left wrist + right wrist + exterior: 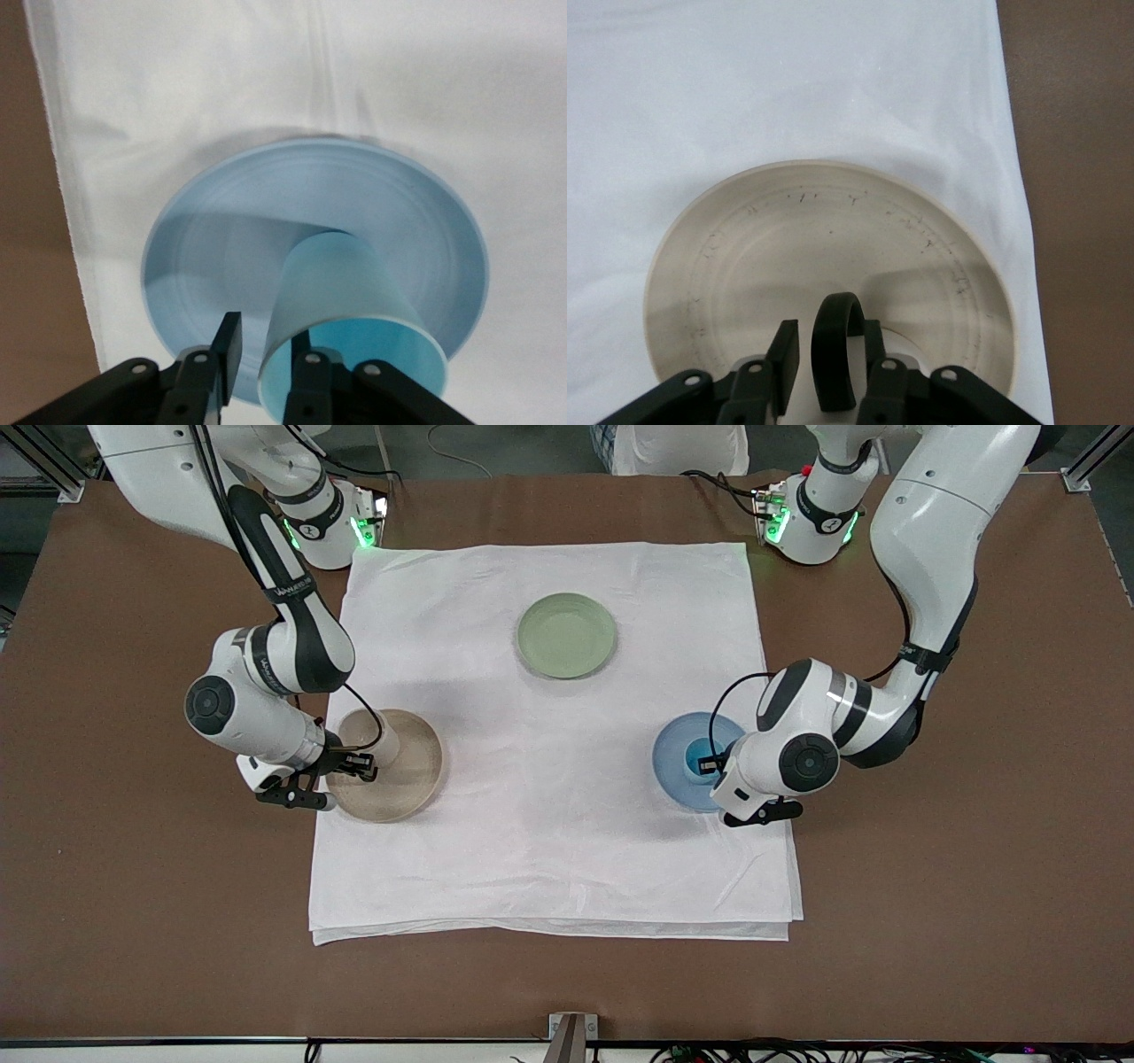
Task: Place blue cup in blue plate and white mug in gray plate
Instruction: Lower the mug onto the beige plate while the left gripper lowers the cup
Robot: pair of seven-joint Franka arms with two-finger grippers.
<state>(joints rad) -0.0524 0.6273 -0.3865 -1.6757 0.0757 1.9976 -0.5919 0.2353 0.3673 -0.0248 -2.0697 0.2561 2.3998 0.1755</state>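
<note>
The counter [133, 886] carries a white cloth [549, 850], and on the cloth lie three plates. The gray plate [416, 779] sits toward the right arm's end, the blue plate [669, 766] toward the left arm's end, and a green plate [566, 635], empty, lies farther from the front camera, between the two.

The mug [365, 740] stands on the gray plate, its dark handle [833, 345] pointing up between the fingers of the right gripper [354, 763]. The right gripper is over the plate, and its fingers flank the handle with a gap on at least one side, so they look spread rather than pinching. The cup [341, 310] stands on the blue plate, its mouth toward the wrist camera. The left gripper [709, 764] has let go of its rim, one finger inside the cup and one outside.

Both placements seem nearly finished. To do the step well, the left gripper should back away without knocking the cup, since a knocked cup may tip or roll off the shallow plate. The right gripper should rise straight up, so that neither finger snags the handle and drags the mug toward the rim.
</note>
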